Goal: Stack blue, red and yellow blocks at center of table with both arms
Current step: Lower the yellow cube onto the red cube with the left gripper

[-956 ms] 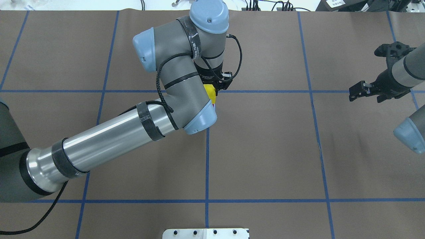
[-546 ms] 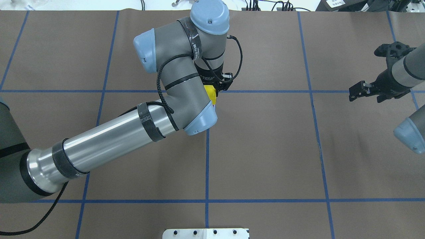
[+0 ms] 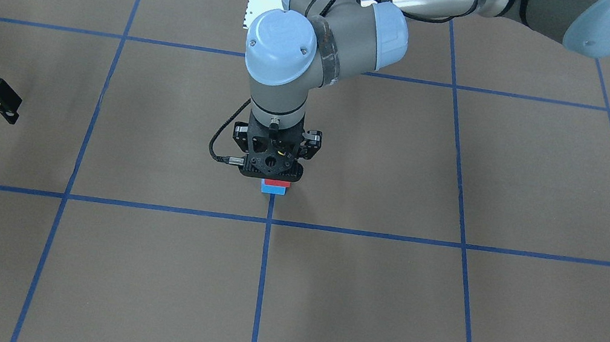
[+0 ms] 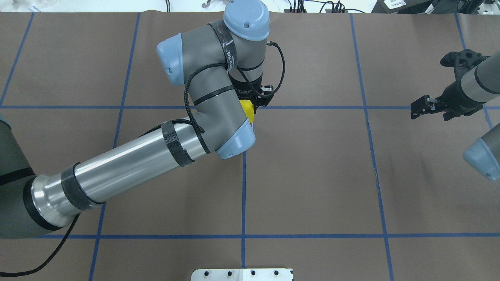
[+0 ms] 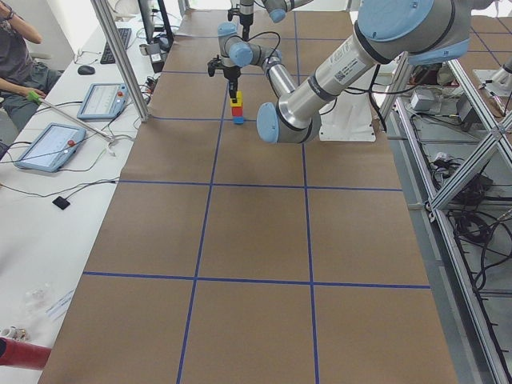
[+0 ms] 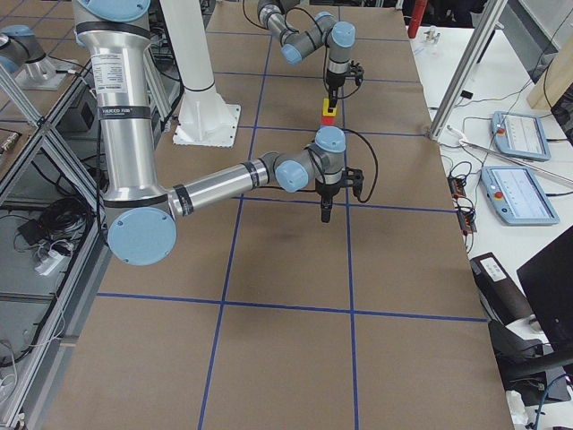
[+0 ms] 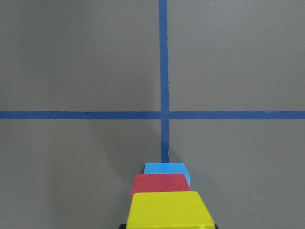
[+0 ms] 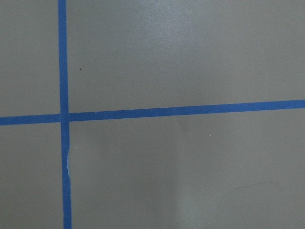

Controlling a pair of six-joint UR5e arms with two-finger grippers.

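At the center of table [image 7: 163, 115], just on the robot's side of the tape crossing, stands a stack: a blue block [image 7: 166, 168] at the bottom, a red block [image 7: 161, 182] on it and a yellow block [image 7: 167, 210] on top. My left gripper [image 3: 273, 173] points straight down over the stack, shut on the yellow block, with dark fingertips touching its two sides. From the front only the red block [image 3: 277, 182] and blue block [image 3: 274, 189] show under the gripper body. My right gripper [image 3: 15, 110] hangs open and holds nothing, far off at the table's right side.
The white bolted pedestal [image 4: 242, 274] sits at the robot's edge of the table [image 4: 312, 175]. A side desk with tablets [image 5: 48, 144], a metal post [image 5: 120, 56] and a seated person lie beyond the table's far edge.
The left arm has stayed still over the stack, and just as much of the yellow block shows past its wrist. The right arm has not moved.
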